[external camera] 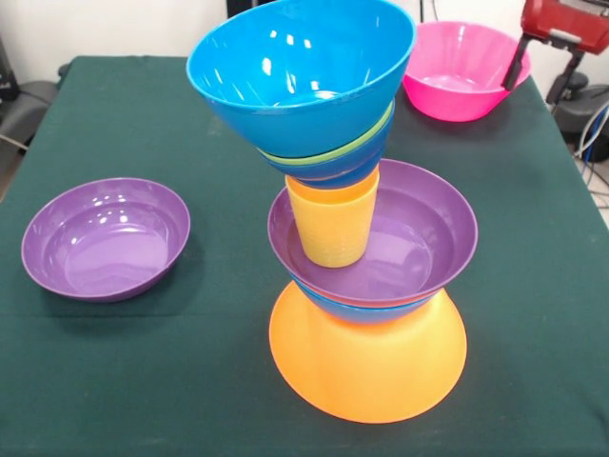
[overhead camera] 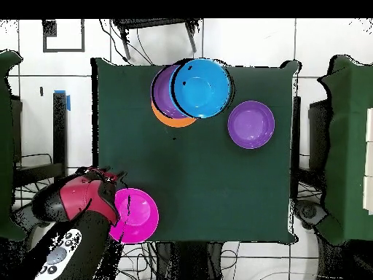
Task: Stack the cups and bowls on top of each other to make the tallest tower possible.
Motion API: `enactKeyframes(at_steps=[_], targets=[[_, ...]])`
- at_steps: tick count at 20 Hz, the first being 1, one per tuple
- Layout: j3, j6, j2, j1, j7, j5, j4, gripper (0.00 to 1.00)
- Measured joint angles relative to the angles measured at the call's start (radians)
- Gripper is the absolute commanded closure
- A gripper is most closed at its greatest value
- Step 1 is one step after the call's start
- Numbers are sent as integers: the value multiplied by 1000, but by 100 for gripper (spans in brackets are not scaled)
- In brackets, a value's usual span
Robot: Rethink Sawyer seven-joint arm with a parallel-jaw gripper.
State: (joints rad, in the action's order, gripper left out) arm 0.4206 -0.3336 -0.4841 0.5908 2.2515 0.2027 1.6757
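The tower stands mid-table on an upside-down yellow-orange bowl (external camera: 366, 371) (overhead camera: 172, 119). Above it come a blue bowl, a purple bowl (external camera: 428, 233) (overhead camera: 162, 91) and a yellow cup (external camera: 333, 224). On the cup sit several small nested bowls (external camera: 328, 164), and a large bright blue bowl (external camera: 300, 67) (overhead camera: 202, 87) leans on top. The large pink bowl (external camera: 457, 71) (overhead camera: 137, 216) sits at the table's corner. My gripper (external camera: 514, 74) (overhead camera: 116, 208) is at its rim, and its jaws are open.
A loose shallow purple bowl (external camera: 105, 238) (overhead camera: 251, 125) lies upright on the green tablecloth (external camera: 143, 381) beside the tower. The red arm (external camera: 561, 21) (overhead camera: 76, 200) reaches in over the table's corner. Cables and chairs ring the table.
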Motion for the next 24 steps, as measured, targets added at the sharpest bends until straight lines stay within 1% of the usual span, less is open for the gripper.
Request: enactKeyframes(at_steps=[5,11,16,17,20,24], targets=[[26,-59,10,34,7,17,18,0],[37,-120,-2,52,8,31,30,0],[36,-122,4,51,8,55,32,0],[31,-122,11,48,8,71,33,0],[21,-120,20,43,8,87,33,0],[1,-95,48,35,8,113,34,0]])
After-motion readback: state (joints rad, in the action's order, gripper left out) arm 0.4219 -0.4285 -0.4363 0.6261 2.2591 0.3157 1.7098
